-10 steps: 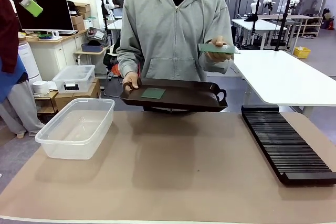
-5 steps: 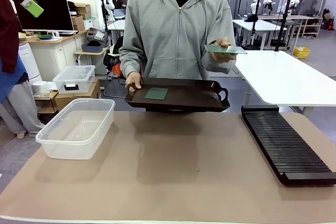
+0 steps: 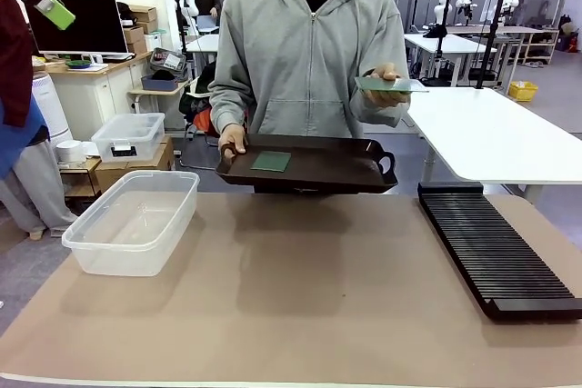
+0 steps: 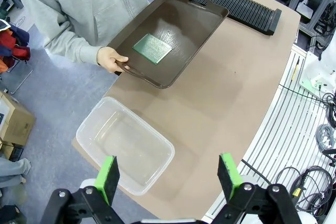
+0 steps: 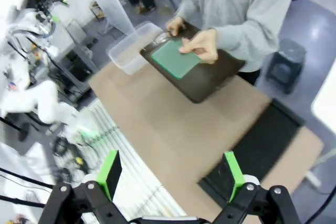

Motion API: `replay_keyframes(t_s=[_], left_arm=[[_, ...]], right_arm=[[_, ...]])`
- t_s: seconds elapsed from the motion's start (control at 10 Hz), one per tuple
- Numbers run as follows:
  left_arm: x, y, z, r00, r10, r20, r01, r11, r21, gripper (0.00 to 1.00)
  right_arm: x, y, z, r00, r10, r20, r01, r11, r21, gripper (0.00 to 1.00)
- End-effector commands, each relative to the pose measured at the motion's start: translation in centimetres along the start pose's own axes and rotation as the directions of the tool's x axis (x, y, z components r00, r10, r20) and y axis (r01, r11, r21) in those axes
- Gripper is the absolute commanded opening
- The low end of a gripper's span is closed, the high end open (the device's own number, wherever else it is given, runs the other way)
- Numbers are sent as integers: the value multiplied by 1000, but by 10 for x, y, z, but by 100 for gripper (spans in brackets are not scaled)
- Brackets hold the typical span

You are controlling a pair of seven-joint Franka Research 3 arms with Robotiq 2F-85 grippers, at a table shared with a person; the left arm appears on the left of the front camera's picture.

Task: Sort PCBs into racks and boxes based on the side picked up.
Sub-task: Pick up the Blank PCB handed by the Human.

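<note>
**Q:** Where are your PCBs?
**A:** Past the clear box (image 3: 136,220), one green PCB (image 3: 270,162) lies flat in the brown tray (image 3: 336,170). The second PCB (image 3: 391,84) is held level in the person's hand (image 5: 202,44), left of the black rack (image 3: 496,252).
**Q:** Hands?
**A:** Your left hand (image 4: 169,172) and right hand (image 5: 170,174): fingers apart, empty.

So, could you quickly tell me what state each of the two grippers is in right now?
Left gripper: open, holding nothing.
Right gripper: open, holding nothing.

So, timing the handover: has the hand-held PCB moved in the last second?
Yes: the PCB shifted slightly to picture right, toward the rack.
</note>
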State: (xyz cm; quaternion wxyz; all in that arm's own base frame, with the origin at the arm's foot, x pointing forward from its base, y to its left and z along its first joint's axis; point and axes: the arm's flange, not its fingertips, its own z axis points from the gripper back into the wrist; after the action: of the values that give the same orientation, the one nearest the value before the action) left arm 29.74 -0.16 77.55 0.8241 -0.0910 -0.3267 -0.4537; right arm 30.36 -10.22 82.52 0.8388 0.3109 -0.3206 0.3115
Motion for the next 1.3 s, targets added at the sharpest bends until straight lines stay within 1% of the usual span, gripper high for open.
replay_keyframes(t_s=[0.0,0.1,0.3,0.5,0.6,0.7,0.9,1.0,1.1,1.2], left_arm=[[-1,0,-1,1000,-4,7,4,1000,-8,100],[-1,0,-1,1000,-4,7,4,1000,-8,100],[-1,0,-1,1000,-4,7,4,1000,-8,100],[-1,0,-1,1000,-4,7,4,1000,-8,100],[-1,0,-1,1000,-4,7,4,1000,-8,100],[-1,0,-1,1000,-4,7,4,1000,-8,100],[-1,0,-1,1000,-4,7,4,1000,-8,100],[-1,0,-1,1000,-4,7,4,1000,-8,100],[-1,0,-1,1000,-4,7,4,1000,-8,100],[-1,0,-1,1000,-4,7,4,1000,-8,100]], right_arm=[[14,-14,-8,984,-179,0,178,976,124,100],[17,-24,-12,977,-212,-35,215,965,152,100],[18,-44,-42,945,-316,-81,326,923,205,100],[14,-65,-75,895,-418,-155,446,851,278,100],[6,-73,-95,872,-459,-171,490,822,289,100],[-2,-81,-119,856,-482,-186,517,796,315,100],[-12,-87,-146,837,-514,-188,547,763,345,100],[-16,-89,-154,831,-525,-183,554,759,341,100],[-22,-89,-162,821,-535,-200,570,741,357,100],[-26,-94,-169,818,-541,-195,573,738,357,100]])
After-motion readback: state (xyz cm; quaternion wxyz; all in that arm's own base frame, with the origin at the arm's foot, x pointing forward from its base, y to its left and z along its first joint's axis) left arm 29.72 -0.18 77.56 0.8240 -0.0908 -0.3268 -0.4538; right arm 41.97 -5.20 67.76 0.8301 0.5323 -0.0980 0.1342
